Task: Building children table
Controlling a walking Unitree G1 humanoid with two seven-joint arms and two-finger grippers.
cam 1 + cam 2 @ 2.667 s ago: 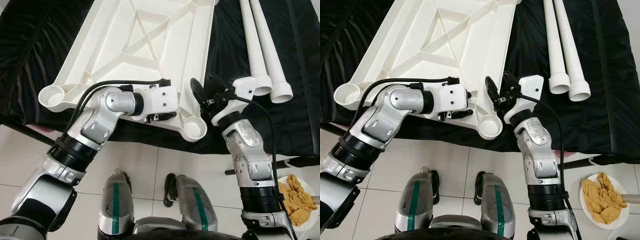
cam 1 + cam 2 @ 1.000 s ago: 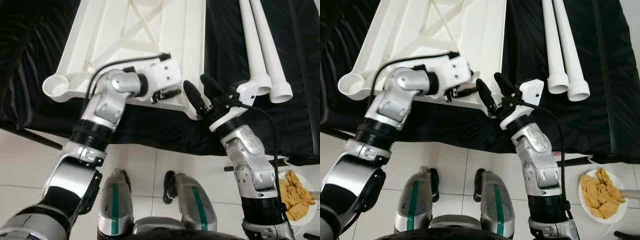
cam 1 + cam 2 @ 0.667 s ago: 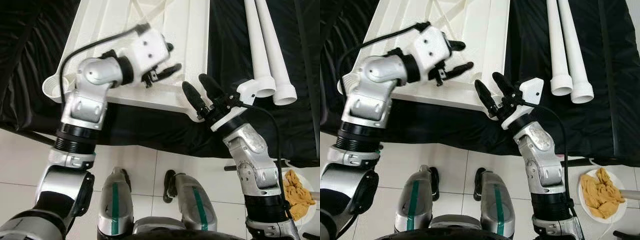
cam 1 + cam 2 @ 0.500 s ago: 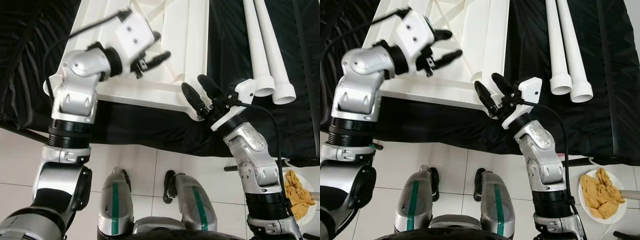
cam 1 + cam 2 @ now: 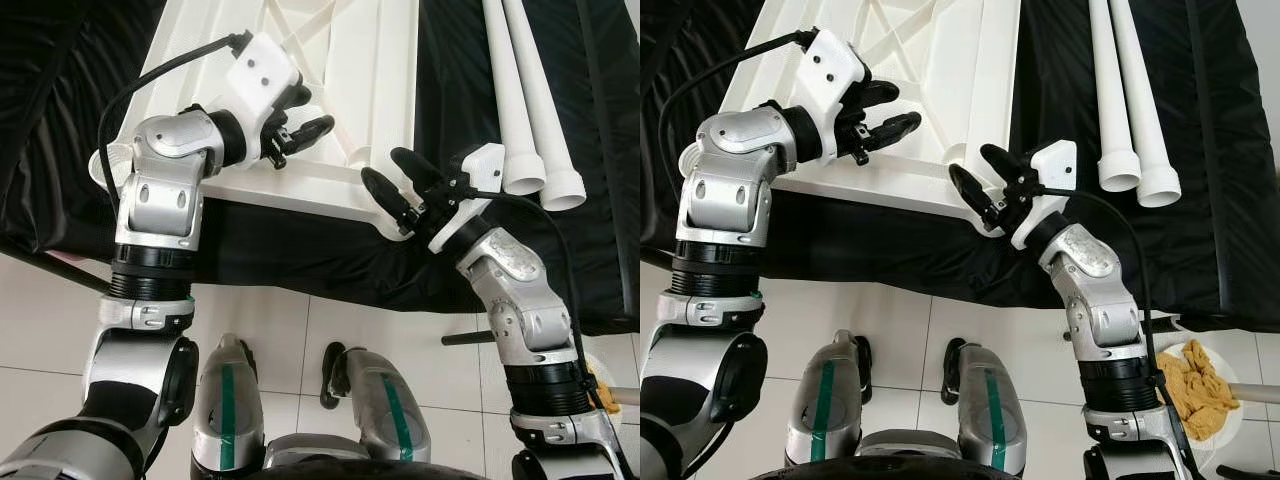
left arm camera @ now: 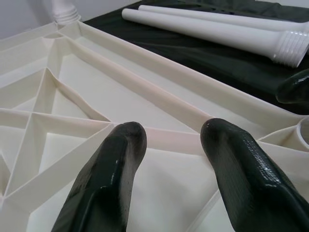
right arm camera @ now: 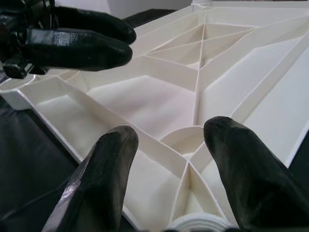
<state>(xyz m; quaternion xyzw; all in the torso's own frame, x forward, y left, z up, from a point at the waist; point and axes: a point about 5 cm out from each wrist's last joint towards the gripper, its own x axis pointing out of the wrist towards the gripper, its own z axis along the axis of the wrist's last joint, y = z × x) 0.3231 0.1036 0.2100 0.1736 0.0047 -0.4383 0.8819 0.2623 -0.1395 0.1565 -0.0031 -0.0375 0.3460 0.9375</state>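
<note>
You've got the white tabletop [image 5: 330, 70] lying underside-up on the black-draped worktop [image 5: 60, 120]. Left gripper [image 5: 300, 115] hovers open and empty over its ribs; right gripper [image 5: 392, 185] gapes empty around the near corner socket [image 7: 188, 140]. Two legs [image 5: 1130, 100] lie beside; fetch one next

— What lies on the black cloth?

— A white plastic tabletop [image 5: 340, 60], flipped underside up, its crossed ribs and raised rim exposed. A round leg socket [image 5: 958, 154] sits at its near right corner, another [image 5: 103, 165] at the near left.

— And the legs?

— Two white tubular legs [image 5: 1125, 90] lie side by side, touching, to the tabletop's right, apart from it, their flared threaded ends toward the robot.
</note>
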